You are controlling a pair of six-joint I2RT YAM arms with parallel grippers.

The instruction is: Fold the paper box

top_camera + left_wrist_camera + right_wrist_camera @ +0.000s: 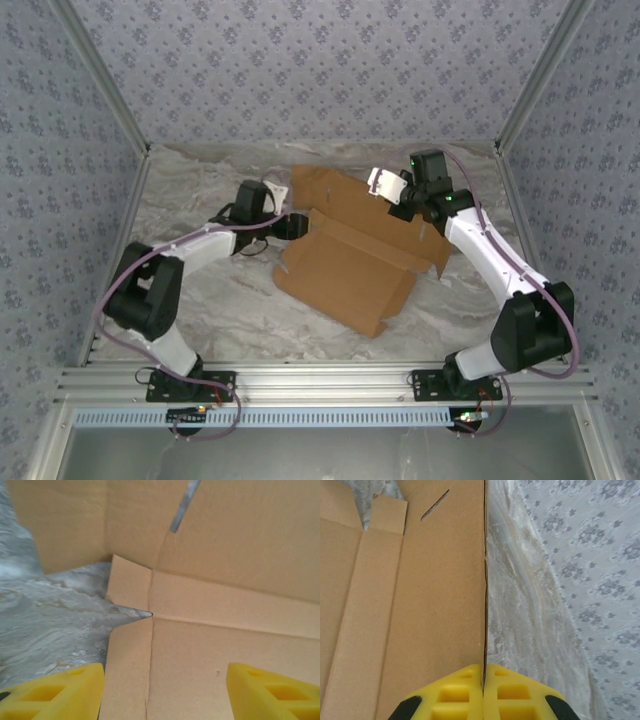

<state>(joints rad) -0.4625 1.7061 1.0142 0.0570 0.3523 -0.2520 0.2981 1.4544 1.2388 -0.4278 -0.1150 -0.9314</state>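
- Left gripper (288,226): at the left edge of the paper box (345,265). Its yellow fingers (55,690) stand well apart above a flap corner and hold nothing.
- Paper box: plain tan cardboard sheet, mid-table (215,300) between the two arms. It is partly folded, with the near panel lying flat and the far panel raised along a crease.
- Right gripper (405,203): at the sheet's far right side, jaws pressed together on the thin edge of the far panel.
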